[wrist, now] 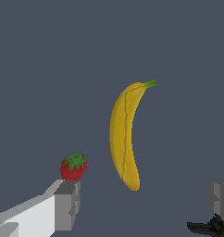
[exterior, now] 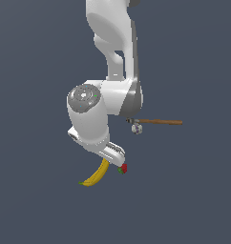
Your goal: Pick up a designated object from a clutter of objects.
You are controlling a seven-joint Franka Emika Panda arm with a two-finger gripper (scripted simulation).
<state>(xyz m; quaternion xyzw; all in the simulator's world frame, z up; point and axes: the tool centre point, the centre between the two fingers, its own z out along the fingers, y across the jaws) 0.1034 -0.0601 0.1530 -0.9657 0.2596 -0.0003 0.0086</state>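
Pincer (wrist: 144, 203) agape above banana (wrist: 124, 134)

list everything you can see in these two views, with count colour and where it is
banana: 1, yellow with green stem tip, on the grey surface, between the open fingers in the wrist view
strawberry: 1, red with green top, beside one finger
hammer: 1, brown handle, pale head, behind the arm on the exterior view's right
small clamp-like item: 1, black, by the other finger
arm: 1, white, over the banana
end effector: 1, white and grey, open
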